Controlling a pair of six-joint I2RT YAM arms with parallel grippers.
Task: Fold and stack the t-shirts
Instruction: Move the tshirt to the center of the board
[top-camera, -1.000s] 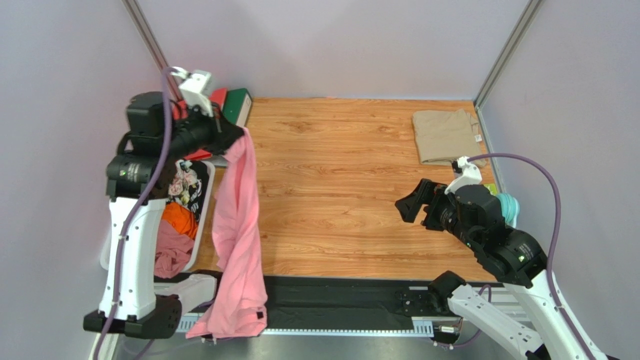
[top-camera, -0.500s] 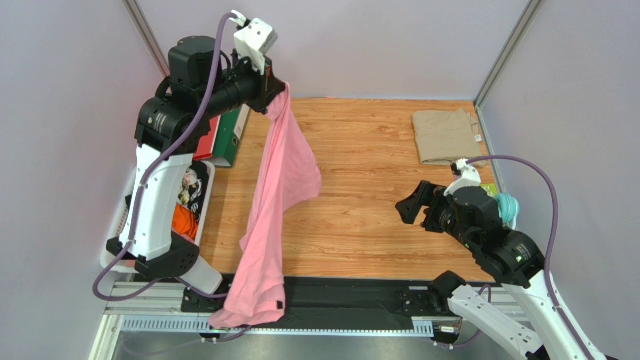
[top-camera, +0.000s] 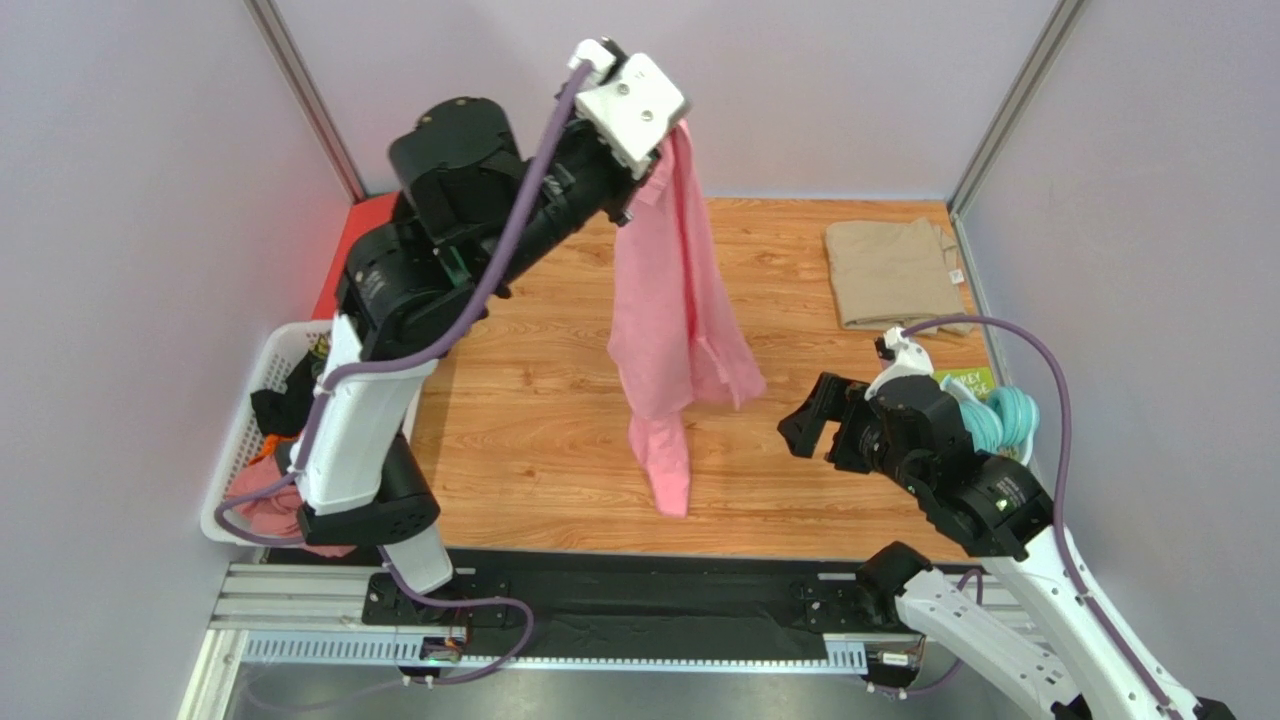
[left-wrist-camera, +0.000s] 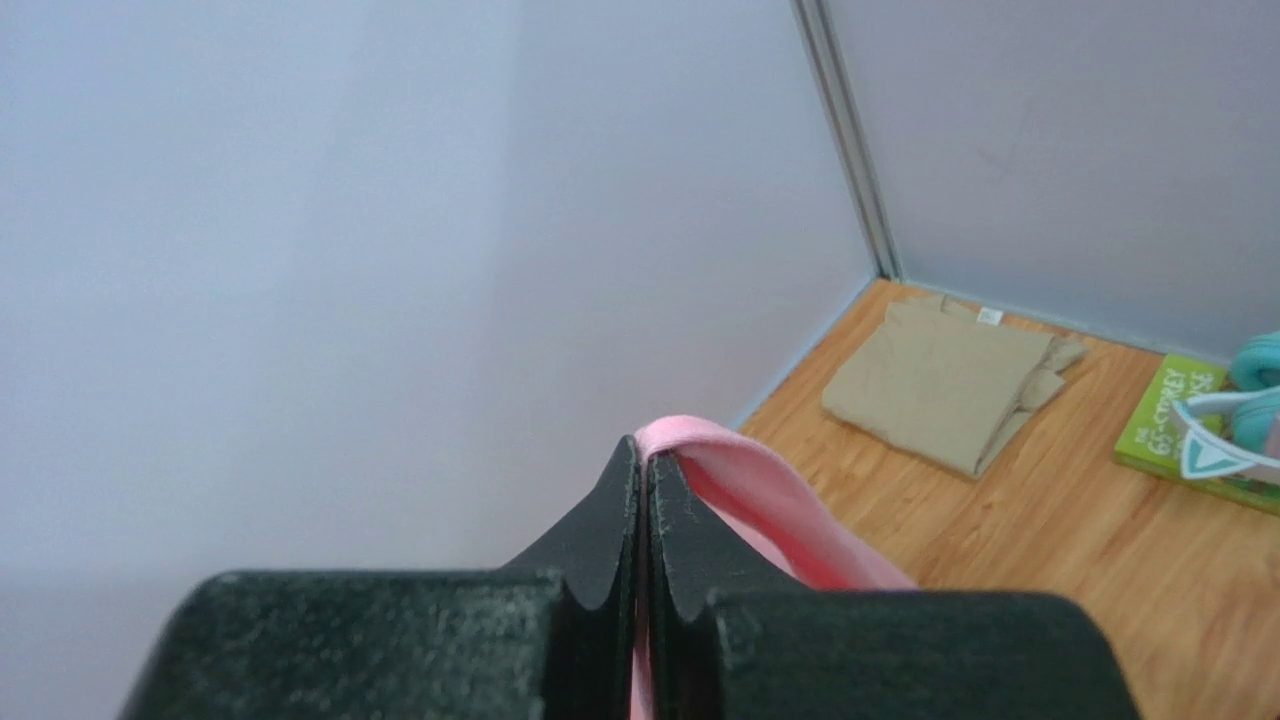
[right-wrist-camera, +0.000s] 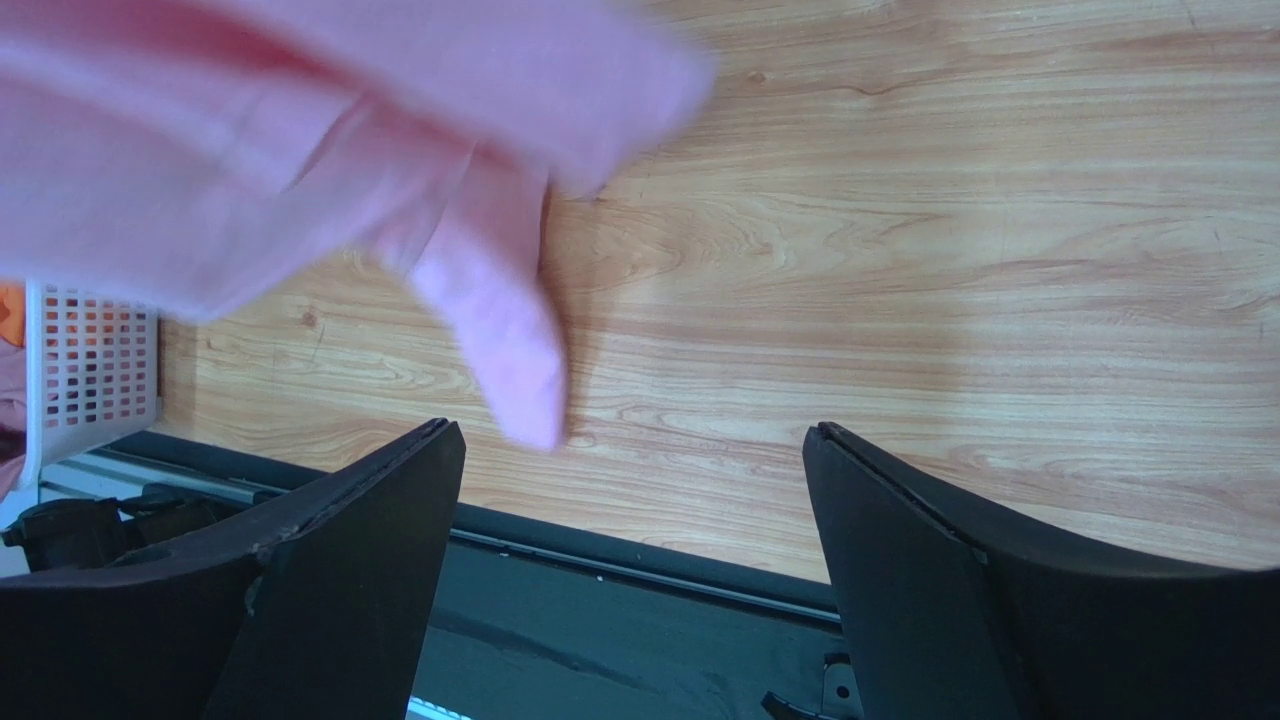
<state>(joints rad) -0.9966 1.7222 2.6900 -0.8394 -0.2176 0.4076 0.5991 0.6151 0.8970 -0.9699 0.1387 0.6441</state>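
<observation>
Our left end effector (top-camera: 661, 147) clamps the pink t-shirt (top-camera: 679, 300), which hangs limp over the bench (top-camera: 556, 420) centre (light, soft cloth). We would take its lower hem with the released right end effector (top-camera: 819, 420). The khaki t-shirt (top-camera: 890, 270) lies folded at the far right corner.

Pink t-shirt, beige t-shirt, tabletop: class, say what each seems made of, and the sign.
Pink t-shirt: soft matte cloth, perhaps cotton knit; it hangs limp in folds from the left gripper. Beige t-shirt: similar matte cloth, lying folded flat. Tabletop: wood or wood-look laminate; grain lines, faint sheen.
</observation>
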